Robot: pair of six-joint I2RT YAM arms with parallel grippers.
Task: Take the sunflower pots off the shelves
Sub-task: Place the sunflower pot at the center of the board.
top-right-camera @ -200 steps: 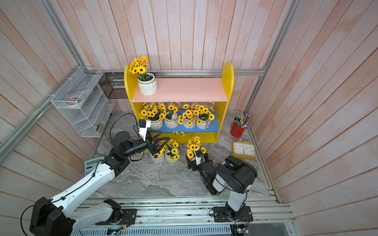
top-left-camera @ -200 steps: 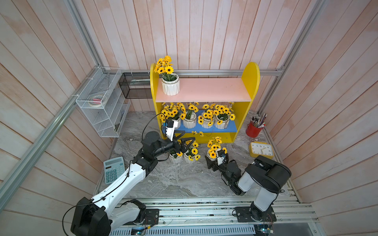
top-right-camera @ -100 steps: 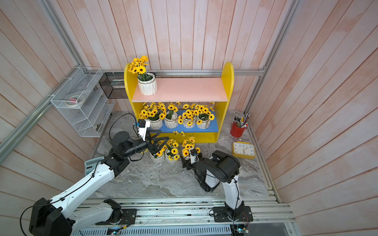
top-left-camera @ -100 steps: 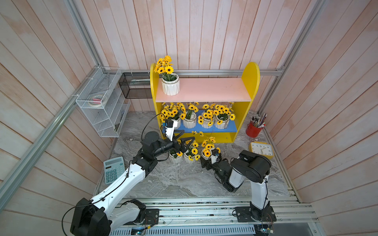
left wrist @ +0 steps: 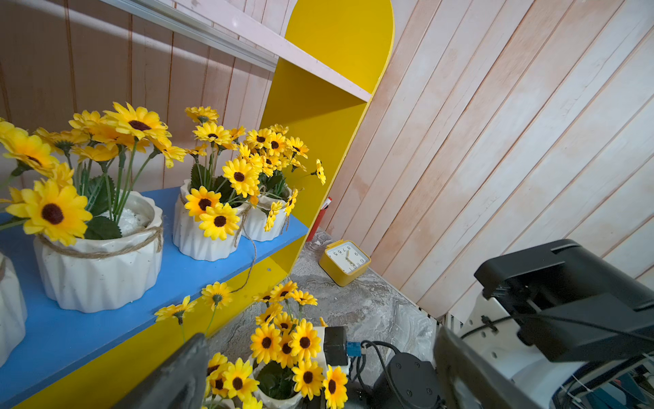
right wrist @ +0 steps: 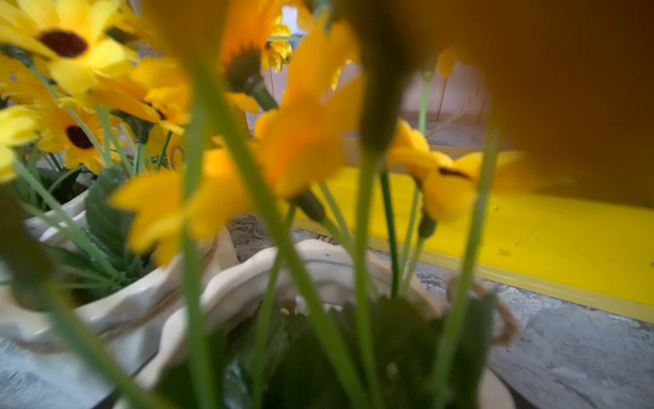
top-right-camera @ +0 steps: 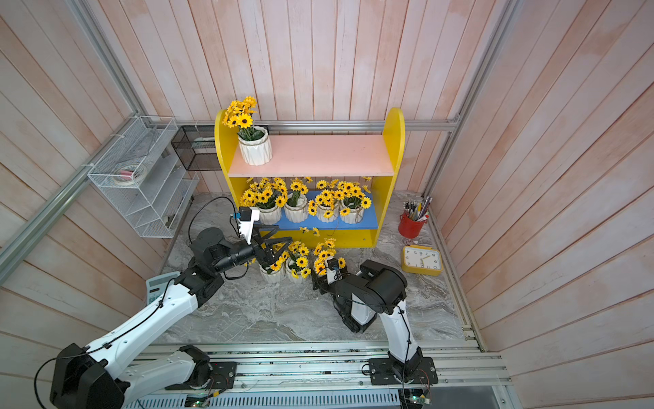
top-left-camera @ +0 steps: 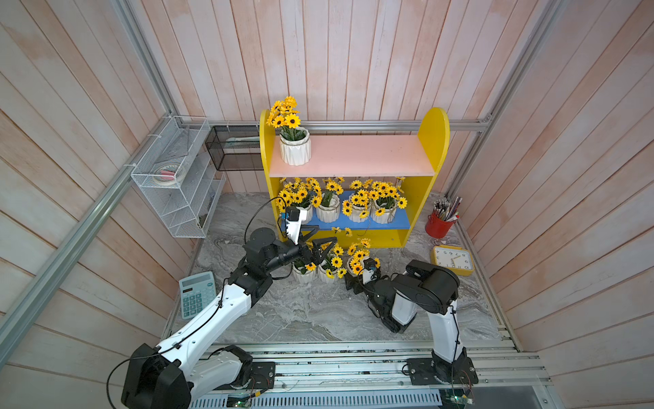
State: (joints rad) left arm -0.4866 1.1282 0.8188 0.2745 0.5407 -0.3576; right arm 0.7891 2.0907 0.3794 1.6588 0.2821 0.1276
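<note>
Sunflower pots [top-left-camera: 295, 150] come to 8: 1 stands on the pink upper board [top-left-camera: 354, 155] of the shelves [top-left-camera: 433, 134], 4 sit in a row on the blue lower board [top-left-camera: 403, 223], and 3 are down on the table [top-left-camera: 300, 318], bunched just in front, most likely to leave you room. Your left gripper [top-left-camera: 323, 236] hangs over the flowers of 2 table pots with its 2 fingers wide apart and holding nothing, likely ready for the blue board. Your right gripper [top-left-camera: 354, 279] is right up against the last table pot, but flowers hide its fingers, so you cannot tell if they clamp it.
</note>
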